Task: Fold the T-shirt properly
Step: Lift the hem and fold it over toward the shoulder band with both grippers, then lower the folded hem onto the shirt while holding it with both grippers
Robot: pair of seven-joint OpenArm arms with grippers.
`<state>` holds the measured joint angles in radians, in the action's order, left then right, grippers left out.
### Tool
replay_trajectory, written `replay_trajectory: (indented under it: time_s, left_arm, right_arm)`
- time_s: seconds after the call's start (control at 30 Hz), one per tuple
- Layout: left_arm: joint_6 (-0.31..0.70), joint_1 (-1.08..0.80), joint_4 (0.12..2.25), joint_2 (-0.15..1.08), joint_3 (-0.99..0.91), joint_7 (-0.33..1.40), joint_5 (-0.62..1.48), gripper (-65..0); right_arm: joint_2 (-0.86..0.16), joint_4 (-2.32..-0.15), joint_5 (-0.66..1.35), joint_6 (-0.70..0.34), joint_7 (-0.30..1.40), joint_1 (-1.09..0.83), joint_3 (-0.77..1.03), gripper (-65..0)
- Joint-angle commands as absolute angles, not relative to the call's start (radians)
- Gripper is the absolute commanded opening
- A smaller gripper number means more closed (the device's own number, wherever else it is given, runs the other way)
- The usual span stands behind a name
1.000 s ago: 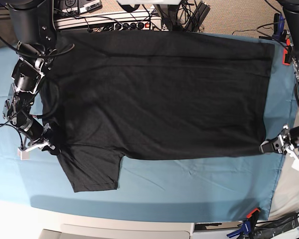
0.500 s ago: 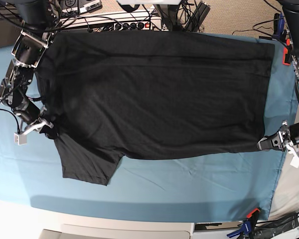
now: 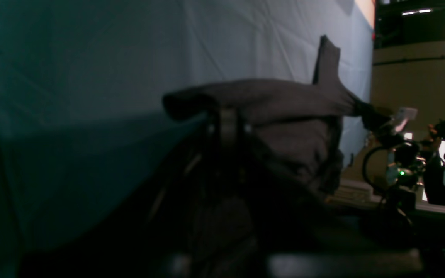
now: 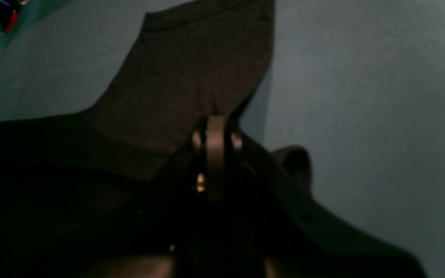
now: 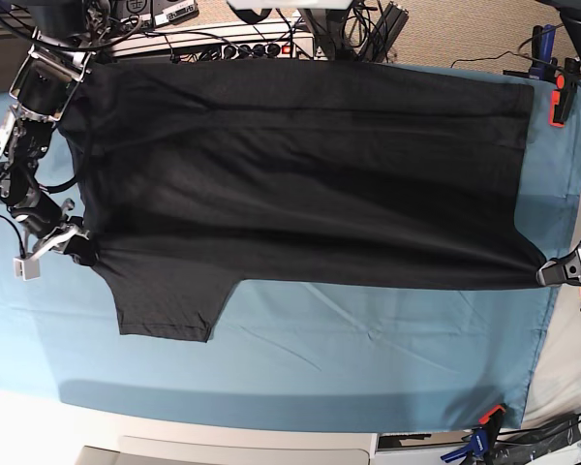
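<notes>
The dark T-shirt point(image 5: 300, 184) lies stretched sideways over the teal cloth sheet point(image 5: 368, 368), one short sleeve point(image 5: 165, 300) pointing toward the front edge. In the base view my right gripper point(image 5: 68, 242) is at the far left, shut on the shirt's edge just above that sleeve. Opposite it, at the far right, my left gripper point(image 5: 554, 274) is shut on the shirt's lower hem corner. The right wrist view shows the right gripper point(image 4: 216, 129) pinching dark fabric with the sleeve point(image 4: 199, 69) beyond it. In the left wrist view the left gripper point(image 3: 226, 119) holds a bunched hem point(image 3: 284, 100).
An orange clamp point(image 5: 560, 102) holds the sheet at the back right, and a blue-and-orange clamp point(image 5: 484, 426) holds it at the front right. Cables and electronics point(image 5: 223, 39) line the back edge. Teal sheet shows in front of the shirt.
Both grippers have pulled apart, the right one leftward and the left one rightward. The shirt is now drawn taut and wider, and the sleeve has shifted left and back.
</notes>
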<state>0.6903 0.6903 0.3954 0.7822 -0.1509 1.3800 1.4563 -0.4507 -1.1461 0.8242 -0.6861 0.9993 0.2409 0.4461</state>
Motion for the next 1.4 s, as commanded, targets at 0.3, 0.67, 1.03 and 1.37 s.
replay_trajectory:
  time_s: [0.3, 0.67, 1.03, 1.37]
  left_arm:
    - [0.698, 0.629, 0.411, 0.817, -0.154, 1.396, 1.484, -65.0]
    - [0.698, 0.590, 0.411, 0.818, -0.154, 1.396, 1.484, -65.0]
    - [0.698, 0.586, 0.411, 0.832, -0.154, 1.396, 1.484, -65.0]
    - [0.698, 0.573, 0.413, 0.862, -0.154, 1.396, 1.484, -65.0]
  right_arm:
    - [-0.485, -1.165, 0.902, -0.698, 1.049, 0.240, 0.453, -65.0]
    - [-0.528, -1.165, 0.931, -0.698, 1.052, 0.161, 0.454, -65.0]
    - [-0.579, -1.165, 0.931, -0.698, 1.080, 0.160, 0.454, -65.0]
    - [-0.579, -1.165, 0.939, -0.698, 1.081, 0.099, 0.454, -65.0]
